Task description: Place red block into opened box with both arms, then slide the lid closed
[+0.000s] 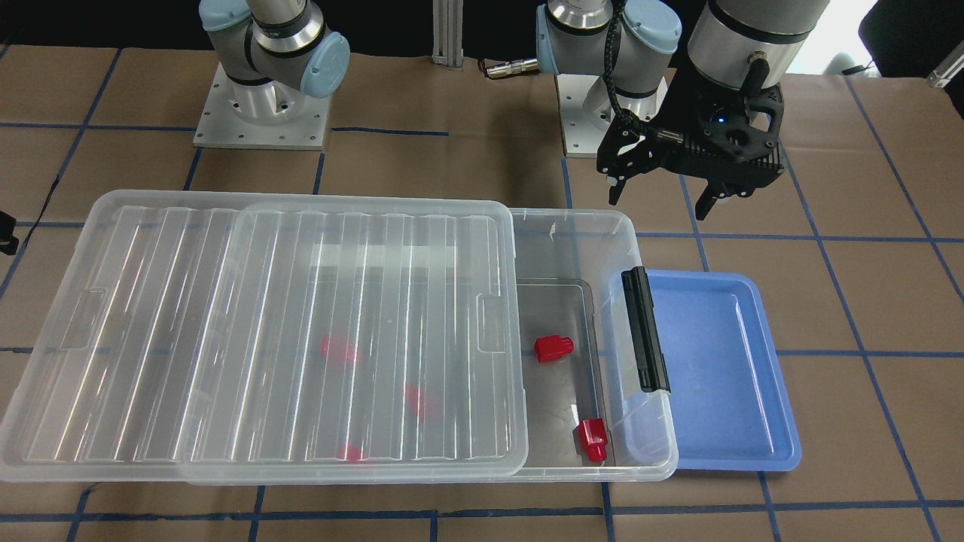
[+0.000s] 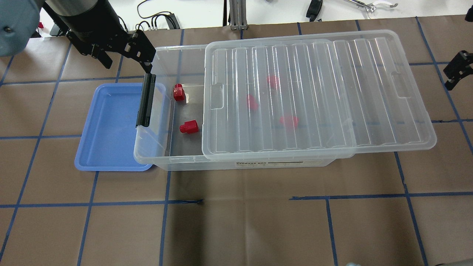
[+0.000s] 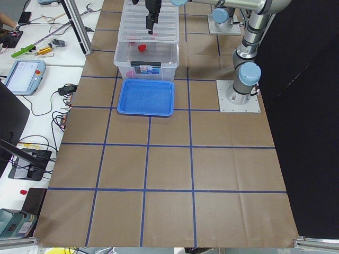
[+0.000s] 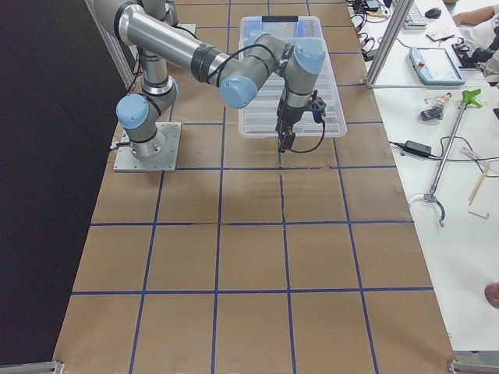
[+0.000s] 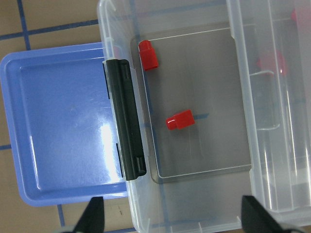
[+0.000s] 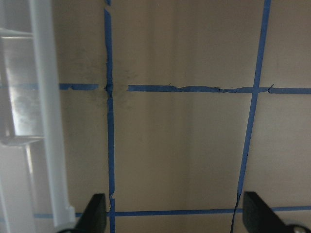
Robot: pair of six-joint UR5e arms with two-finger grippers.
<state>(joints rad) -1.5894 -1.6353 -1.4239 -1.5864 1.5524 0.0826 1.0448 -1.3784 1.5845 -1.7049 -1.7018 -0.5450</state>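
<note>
Left claw hangs wide, empty, above the box's handle end; right claw, also wide, beside the lid.

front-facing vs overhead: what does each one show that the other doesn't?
Front-facing only: both arm bases on their mounting plates.
Overhead only: the printed label on the box's long wall, and cables lying beyond the table's far edge.
Both: the lid covering most of the box, two red blocks in the uncovered end, three more blurred under the lid, the blue tray, the left gripper open.
</note>
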